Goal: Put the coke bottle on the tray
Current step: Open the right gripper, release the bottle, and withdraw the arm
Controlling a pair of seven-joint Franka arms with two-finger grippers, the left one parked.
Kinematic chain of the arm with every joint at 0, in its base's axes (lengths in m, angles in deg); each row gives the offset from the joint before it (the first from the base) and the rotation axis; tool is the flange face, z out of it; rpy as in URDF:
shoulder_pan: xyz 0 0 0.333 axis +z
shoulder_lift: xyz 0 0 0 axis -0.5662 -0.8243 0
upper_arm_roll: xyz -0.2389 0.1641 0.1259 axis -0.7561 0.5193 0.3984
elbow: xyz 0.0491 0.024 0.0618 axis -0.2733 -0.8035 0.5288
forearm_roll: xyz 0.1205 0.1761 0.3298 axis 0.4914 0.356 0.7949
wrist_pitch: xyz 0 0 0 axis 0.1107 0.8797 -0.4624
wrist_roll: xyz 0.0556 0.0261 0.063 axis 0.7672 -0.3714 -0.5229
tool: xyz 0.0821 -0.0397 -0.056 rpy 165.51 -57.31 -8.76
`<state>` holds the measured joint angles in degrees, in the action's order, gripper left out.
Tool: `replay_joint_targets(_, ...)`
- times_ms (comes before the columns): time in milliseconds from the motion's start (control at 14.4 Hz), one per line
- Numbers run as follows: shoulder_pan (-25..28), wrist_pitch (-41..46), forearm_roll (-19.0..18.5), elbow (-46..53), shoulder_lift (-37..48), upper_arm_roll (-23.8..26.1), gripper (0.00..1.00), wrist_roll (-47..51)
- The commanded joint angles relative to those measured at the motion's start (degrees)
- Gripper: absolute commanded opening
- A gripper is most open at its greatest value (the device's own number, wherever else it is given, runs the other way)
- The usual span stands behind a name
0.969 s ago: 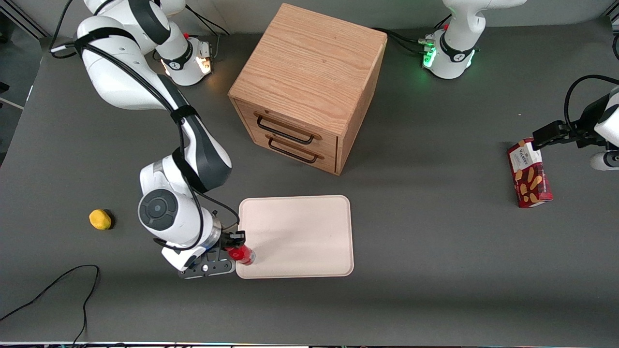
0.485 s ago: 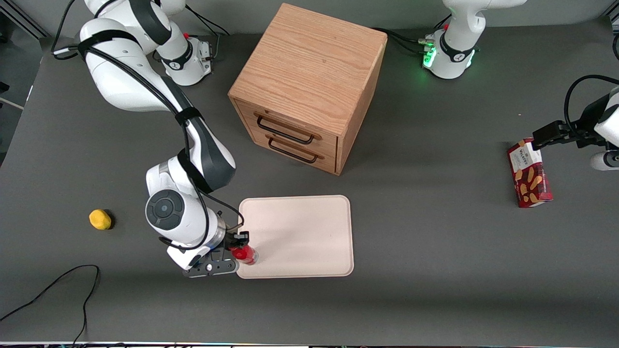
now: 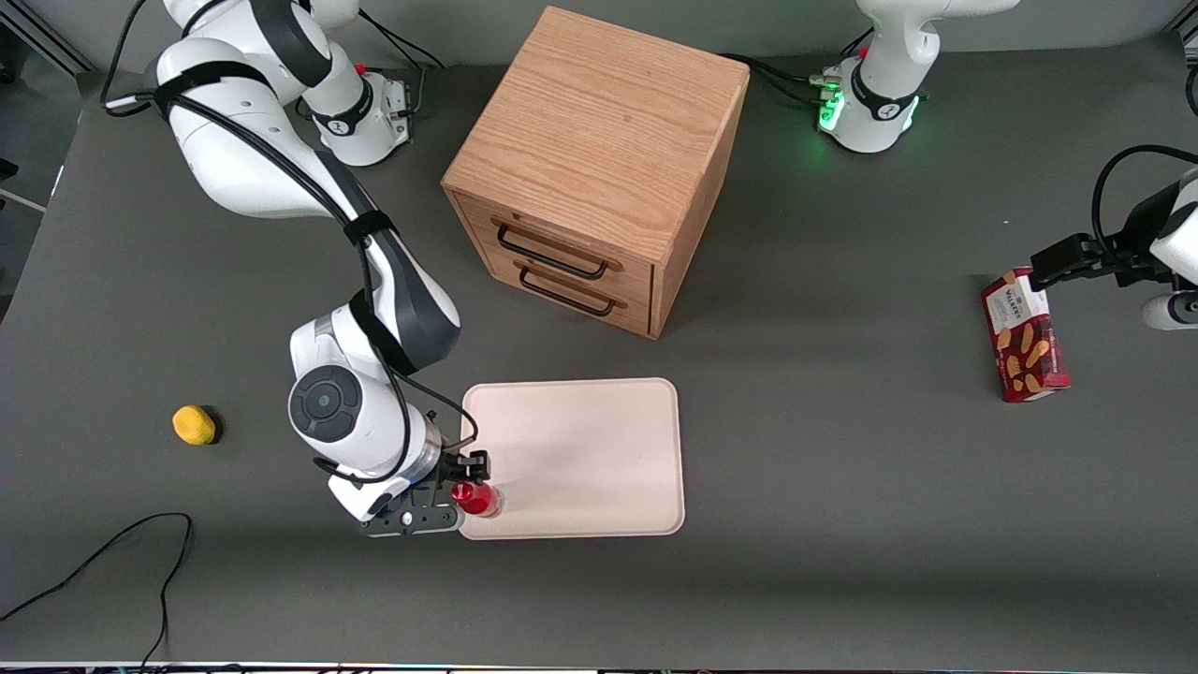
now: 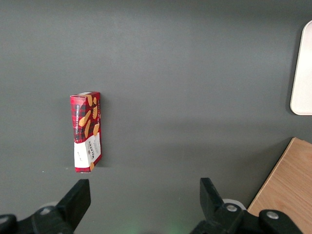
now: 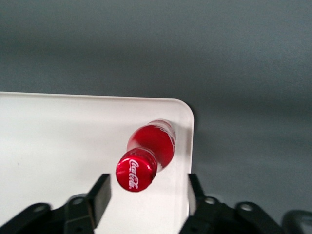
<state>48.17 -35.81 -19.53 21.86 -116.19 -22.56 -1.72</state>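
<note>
Dark grey counter (image 3: 842, 468) everywhere, matte and plain. Wooden two-drawer cabinet (image 3: 594, 168) standing well apart from the pincer, farther from the front camera. Cream-white tray (image 3: 585, 459) lying flat right under the pincer, low rim, rounded corners. Red biscuit box (image 3: 1025, 335) way off toward the parked arm's end, lying flat. Pincer (image 3: 471, 487) hanging over the tray corner nearest the front camera at the working arm's end, fingers (image 5: 100, 192) spread wide and gripping nothing. Coke bottle (image 3: 475, 498) upright on that corner between the fingers, gaps visible on both sides in the wrist view, red cap with white script facing up, base close to the rim. Small yellow lump (image 3: 194, 424) well off to the working arm's end.
</note>
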Motion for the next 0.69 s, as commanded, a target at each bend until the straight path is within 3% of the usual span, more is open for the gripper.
replay_joint_targets(0, 0.11, -0.57, -1.12, -0.77, 1.06, 0.27, 1.0, 1.72)
replay_joint_targets(277, -0.68, 1.17, -0.69, -1.03, 4.2, 0.19, 1.0, 1.19)
replay_joint_targets(485, -2.96, 5.23, 0.71, -10.56, 15.78, -0.51, 1.0, -1.6)
replay_joint_targets(623, -4.37, 4.26, 8.76, -21.02, 25.88, -4.7, 1.0, -7.22)
